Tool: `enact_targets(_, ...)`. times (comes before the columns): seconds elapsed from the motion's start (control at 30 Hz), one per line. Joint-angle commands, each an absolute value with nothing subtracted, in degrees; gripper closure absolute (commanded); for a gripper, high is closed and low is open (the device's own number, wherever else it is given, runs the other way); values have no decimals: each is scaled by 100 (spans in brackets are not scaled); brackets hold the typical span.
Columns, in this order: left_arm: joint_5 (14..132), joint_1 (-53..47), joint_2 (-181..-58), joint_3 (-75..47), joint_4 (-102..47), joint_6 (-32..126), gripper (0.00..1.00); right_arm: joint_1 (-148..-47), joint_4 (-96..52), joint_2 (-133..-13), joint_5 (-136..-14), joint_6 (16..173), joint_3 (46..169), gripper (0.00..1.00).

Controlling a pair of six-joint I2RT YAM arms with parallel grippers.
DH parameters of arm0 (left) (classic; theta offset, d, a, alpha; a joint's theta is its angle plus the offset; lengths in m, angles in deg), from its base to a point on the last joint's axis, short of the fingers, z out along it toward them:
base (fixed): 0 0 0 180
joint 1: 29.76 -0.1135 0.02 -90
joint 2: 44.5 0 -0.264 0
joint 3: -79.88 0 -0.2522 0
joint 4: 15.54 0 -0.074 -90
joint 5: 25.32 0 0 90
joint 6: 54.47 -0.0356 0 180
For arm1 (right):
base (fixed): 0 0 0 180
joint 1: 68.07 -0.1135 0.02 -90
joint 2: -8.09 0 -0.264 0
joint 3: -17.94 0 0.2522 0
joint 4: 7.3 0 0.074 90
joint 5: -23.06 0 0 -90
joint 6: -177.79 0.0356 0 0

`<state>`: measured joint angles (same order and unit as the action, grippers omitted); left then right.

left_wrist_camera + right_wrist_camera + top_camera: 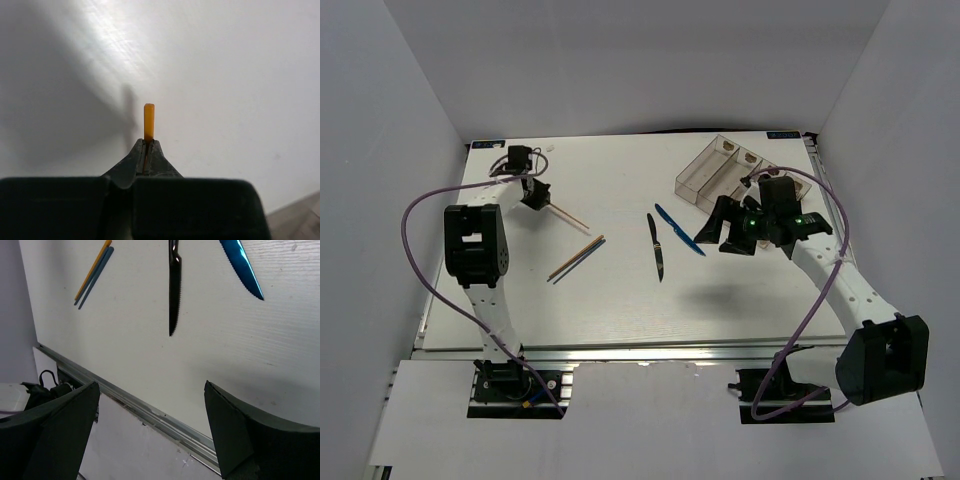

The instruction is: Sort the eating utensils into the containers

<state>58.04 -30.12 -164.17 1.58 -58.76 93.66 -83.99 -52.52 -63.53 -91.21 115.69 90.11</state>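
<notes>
The held chopstick (570, 217) (149, 120) is orange, and the left hand (535, 197) (148, 145) is clenched on one end of it at the far left of the bench (620, 310); in the top view its free end slants toward the middle of the bench, and I cannot tell whether that end touches the surface. The three chopsticks (576, 258) (92, 272) lie side by side and touching, left of centre, near the held one's tip but apart from it; the right wrist view shows one orange and the other two grey-blue. The black knife (656, 246) (174, 295) lies near the middle, its serrated blade pointing to the near edge; the blue knife (678, 229) (242, 267) lies just beside it on the right at a slant, the two close at their far ends but not clearly touching.

The tray (725, 170) of clear smoky compartments sits at the far right of the bench, its near end hidden by the right arm; what lies inside is too small to tell. The right hand (730, 232) (151, 387) hovers just right of the blue knife, released, its fingers spread wide and grasping nothing.

The bench is white with a faint grain; a metal rail (650, 352) (150, 412) runs along its near edge; plain pale walls (620, 60) enclose it at the back and both sides; purple cables (420, 250) loop along each arm.
</notes>
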Motion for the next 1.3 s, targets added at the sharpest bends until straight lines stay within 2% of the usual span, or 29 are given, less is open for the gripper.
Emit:
enact_targets(0.0, 6458, -3056, -15709, 110, -4830, 8994, 100, -8416, -5059, -6310, -9524, 11442, 9252, 11)
enact_targets(0.23, 8100, -2608, -15383, 30, -3925, 8774, 100, -8564, -4630, -6687, -10235, 11617, 9620, 11)
enact_targets(0.4, 9251, -1756, -15234, 30, -3284, 8817, 100, -8767, -4365, -7319, -9956, 11845, 10464, 11)
enact_targets(0.6, 9886, -824, -15014, -31, -2082, 9475, 100, -8811, -4751, -8067, -9674, 11653, 11579, 13)
enact_targets(0.93, 9974, -76, -14750, -294, -1191, 10083, 100, -8837, -4515, -8147, -9823, 11556, 11485, 19)
enact_targets(1.0, 9975, 29, -14759, -330, -1093, 10162, 100, -8855, -4374, -8147, -9893, 11574, 11344, 30)
enact_targets(1.03, 9940, 64, -14768, -321, -1128, 10136, 100, -8855, -4295, -8165, -9911, 11582, 11335, 41)
enact_targets(1.07, 9913, 126, -14768, -313, -1163, 10119, 100, -8855, -4268, -8173, -9920, 11609, 11344, 64)
enact_targets(1.13, 9817, 152, -14786, -217, -1409, 10005, 100, -8855, -4111, -8165, -9964, 11661, 11326, 100)
enact_targets(1.17, 9799, 153, -14803, -146, -1514, 9943, 99, -8846, -4075, -8156, -9911, 11688, 11317, 100)
enact_targets(1.27, 9195, 135, -14830, 623, -2943, 9120, 27, -8645, -4293, -8235, -9561, 11889, 11326, 100)
